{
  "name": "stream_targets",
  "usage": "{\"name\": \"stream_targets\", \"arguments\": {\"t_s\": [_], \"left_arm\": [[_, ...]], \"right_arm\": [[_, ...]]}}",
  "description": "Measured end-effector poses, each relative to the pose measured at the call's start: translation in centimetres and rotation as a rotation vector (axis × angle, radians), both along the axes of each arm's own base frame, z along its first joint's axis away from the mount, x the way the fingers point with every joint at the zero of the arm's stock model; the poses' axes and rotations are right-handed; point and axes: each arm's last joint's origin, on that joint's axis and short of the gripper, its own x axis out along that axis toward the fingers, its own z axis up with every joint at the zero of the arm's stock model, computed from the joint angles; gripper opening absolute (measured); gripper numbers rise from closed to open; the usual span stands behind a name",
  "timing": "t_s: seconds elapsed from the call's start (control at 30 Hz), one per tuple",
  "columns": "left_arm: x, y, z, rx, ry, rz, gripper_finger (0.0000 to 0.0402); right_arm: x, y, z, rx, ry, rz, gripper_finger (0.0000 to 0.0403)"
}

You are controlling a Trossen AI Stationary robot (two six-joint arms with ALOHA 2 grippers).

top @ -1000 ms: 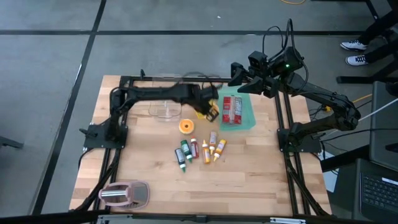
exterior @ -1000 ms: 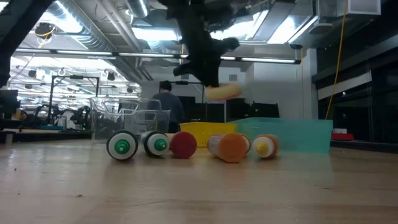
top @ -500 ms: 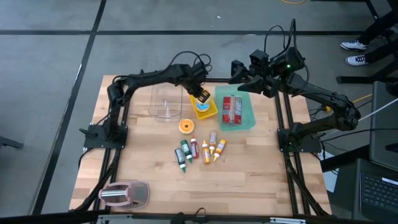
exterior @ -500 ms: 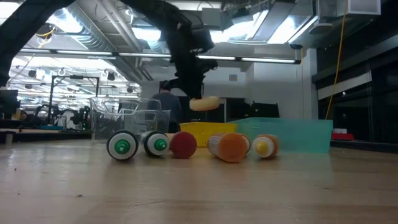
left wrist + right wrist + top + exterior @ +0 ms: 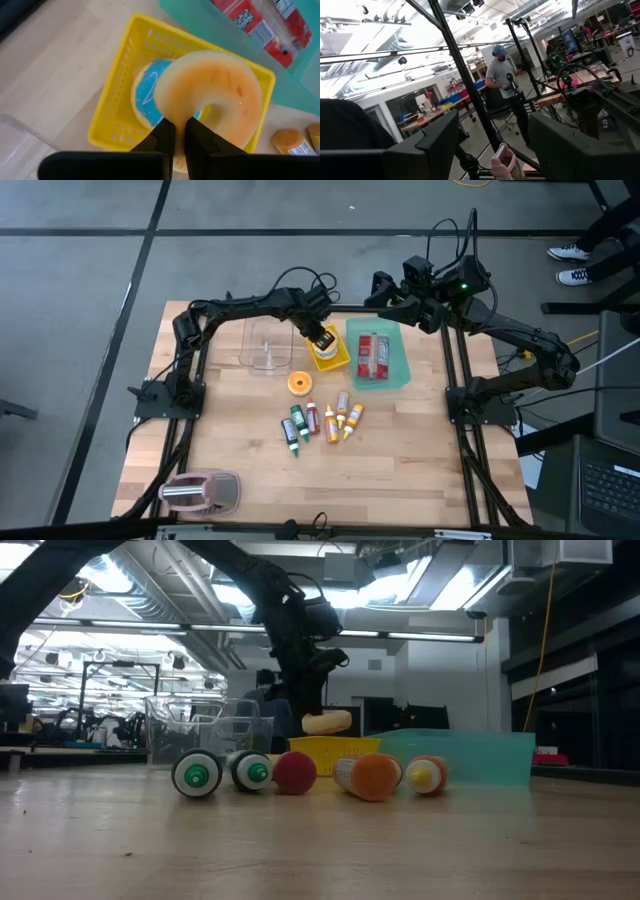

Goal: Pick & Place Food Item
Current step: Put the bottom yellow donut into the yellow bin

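My left gripper (image 5: 320,340) (image 5: 180,137) is shut on a pale orange ring donut (image 5: 215,90) (image 5: 326,723). It holds the donut just above a yellow basket (image 5: 112,107) (image 5: 335,360) in which a blue-frosted donut (image 5: 145,95) lies. The basket stands on the table between a clear container (image 5: 265,345) and a teal tray (image 5: 395,370). My right gripper (image 5: 385,288) (image 5: 492,142) is raised over the table's far right edge, open and holding nothing, and it points out into the room. My left gripper pinches the donut's ring at its near side (image 5: 177,112), beside the hole, between its two fingers (image 5: 165,140). The fingers slant down from above. The donut hangs below them, roughly level, clear of the basket and over the blue donut.
The teal tray holds red packets (image 5: 373,355). An orange round item (image 5: 299,383) and several small tubes (image 5: 320,420) lie mid-table. A pink object (image 5: 200,493) sits at the near left corner. A person (image 5: 502,80) stands in the room beyond.
My left gripper has swung a little toward the table's far left and sunk, still shut. It has carried the donut from higher up down to just above the yellow basket. The right arm has kept its place.
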Motion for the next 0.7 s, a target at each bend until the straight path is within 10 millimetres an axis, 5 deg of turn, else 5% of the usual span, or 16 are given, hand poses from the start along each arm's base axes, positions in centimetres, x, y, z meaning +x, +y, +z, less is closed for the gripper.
{"name": "stream_targets", "arguments": {"t_s": [0.33, 0.7], "left_arm": [[0.52, 0.24, -0.71, 0.002, -0.020, -0.004, 0.0022], [0.46, 0.52, -0.68, 0.033, -0.016, -0.009, 0.0087]], "right_arm": [[0.00, -0.03, 0.01, 0.001, -0.003, -0.008, 0.0237], [0.01, -0.01, 0.00, 0.010, 0.004, -0.001, 0.0237]]}}
